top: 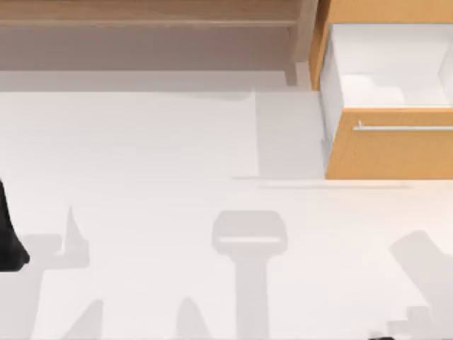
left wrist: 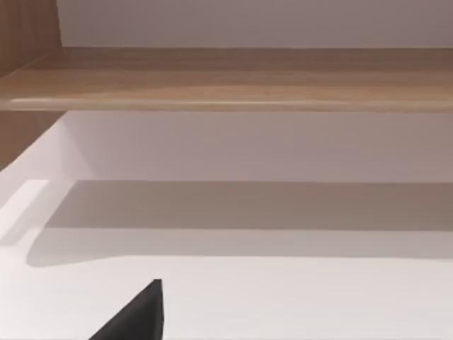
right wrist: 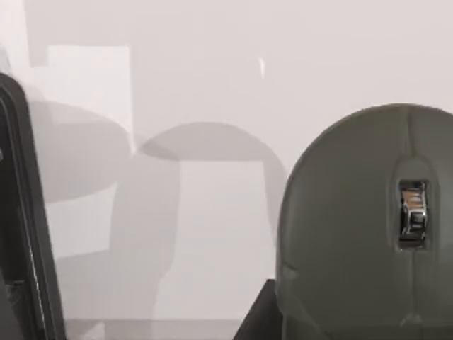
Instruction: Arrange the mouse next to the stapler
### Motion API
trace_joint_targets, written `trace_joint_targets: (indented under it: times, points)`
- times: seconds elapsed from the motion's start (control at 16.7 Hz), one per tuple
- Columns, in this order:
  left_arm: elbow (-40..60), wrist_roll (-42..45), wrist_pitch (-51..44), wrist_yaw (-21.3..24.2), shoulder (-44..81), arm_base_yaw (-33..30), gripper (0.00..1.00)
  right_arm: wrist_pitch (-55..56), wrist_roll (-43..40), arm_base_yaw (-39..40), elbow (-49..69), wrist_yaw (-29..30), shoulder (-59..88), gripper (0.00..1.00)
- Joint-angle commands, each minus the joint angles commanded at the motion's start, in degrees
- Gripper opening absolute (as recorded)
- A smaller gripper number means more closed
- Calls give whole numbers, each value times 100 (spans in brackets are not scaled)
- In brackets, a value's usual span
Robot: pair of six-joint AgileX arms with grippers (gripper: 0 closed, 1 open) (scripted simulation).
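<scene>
Right up close in the right wrist view, the mouse (right wrist: 368, 227) is held above the white tabletop (right wrist: 212, 85), grey dome and metal scroll wheel clear, in the right claw. From above, the orange drawer (top: 393, 152) stands pulled open at the far right. The left arm (top: 8, 234) waits at the left edge, its claw's state impossible to tell.

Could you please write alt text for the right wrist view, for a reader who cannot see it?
A dark grey mouse with a metallic scroll wheel is held close to the camera above a white table. A dark upright edge runs along one side, and soft shadows cross the table.
</scene>
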Motion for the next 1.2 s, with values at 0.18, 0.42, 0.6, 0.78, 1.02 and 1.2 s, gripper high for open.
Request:
trace_joint_targets:
  times: [0.18, 0.42, 0.6, 0.78, 1.02, 1.2]
  points:
    - [0, 0, 0, 0, 0, 0, 100, 58, 5, 7, 40, 0, -34, 0]
    - [0, 0, 0, 0, 0, 0, 100, 157, 8, 14, 84, 1, -79, 0]
    - [0, 0, 0, 0, 0, 0, 100, 240, 6, 14, 96, 2, -106, 0]
    - [0, 0, 0, 0, 0, 0, 100, 319, -1, 10, 78, 5, -111, 0]
    - [0, 0, 0, 0, 0, 0, 100, 400, -15, -2, -11, 9, -65, 0]
    - [0, 0, 0, 0, 0, 0, 100, 428, -25, -10, -143, 10, 28, 0]
